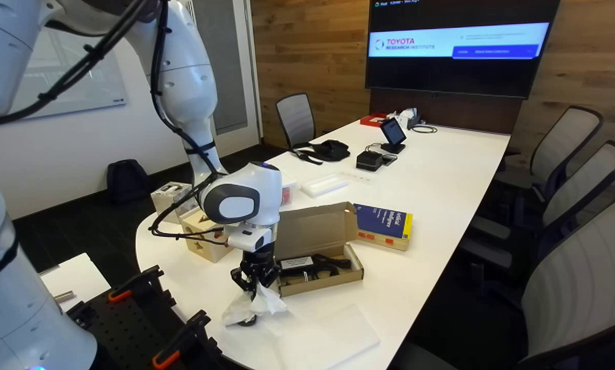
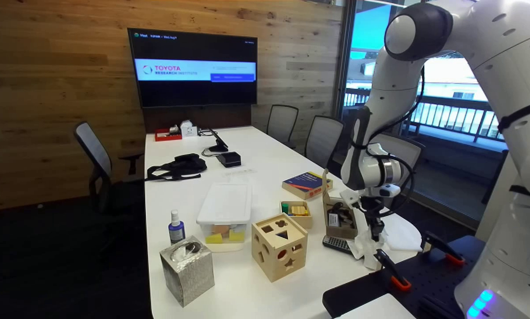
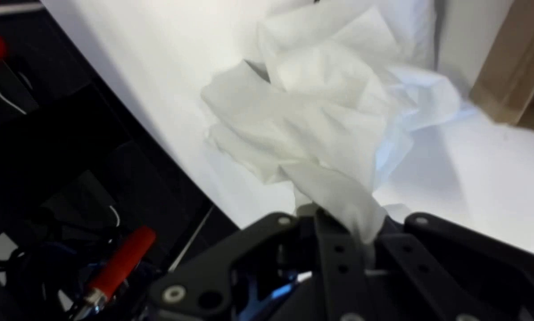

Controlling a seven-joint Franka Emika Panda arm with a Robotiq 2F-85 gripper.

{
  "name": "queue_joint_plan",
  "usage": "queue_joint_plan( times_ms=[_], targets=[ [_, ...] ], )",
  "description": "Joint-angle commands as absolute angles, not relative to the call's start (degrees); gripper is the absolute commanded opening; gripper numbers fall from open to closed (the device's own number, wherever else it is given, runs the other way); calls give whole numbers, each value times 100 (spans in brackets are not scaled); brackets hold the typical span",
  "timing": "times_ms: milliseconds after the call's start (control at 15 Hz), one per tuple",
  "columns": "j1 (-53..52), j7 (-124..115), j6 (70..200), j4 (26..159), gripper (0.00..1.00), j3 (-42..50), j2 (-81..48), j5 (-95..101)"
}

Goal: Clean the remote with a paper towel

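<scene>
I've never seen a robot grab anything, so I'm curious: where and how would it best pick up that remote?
Probably straight from above, the fingers pinching both long edges of the uncovered part: in an exterior view the remote lies flat and slim, a cardboard box close beside it and the paper towel hiding one end.

- Large black rectangular wall screen (image 1: 456, 68): "TOYOTA RESEARCH INSTITUTE" on its pale banner (image 1: 448, 42), "Meet" above.
- Thick blue book with a yellow strip (image 1: 381, 222): seemingly "Artificial Intelligence".
- White rectangular label (image 1: 296, 262) in the open brown cardboard box (image 1: 322, 282): too small to read.
</scene>
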State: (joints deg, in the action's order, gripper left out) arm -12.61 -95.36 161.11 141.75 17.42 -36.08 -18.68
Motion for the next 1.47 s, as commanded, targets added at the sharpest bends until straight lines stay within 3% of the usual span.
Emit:
queue_joint_plan(
  times_ms=[0,600,1133,1400],
  targets=[
    [-979,-9484,16143,13798,0,1241,-3669,-1767],
    [-357,-8675,16099,13166,0,295,-3987,-1916],
    [-386,-7925,16130,14331,0,461,-2718,-1798],
    [-295,-6968,16153,14759,0,68,-1953,-1848]
  ],
)
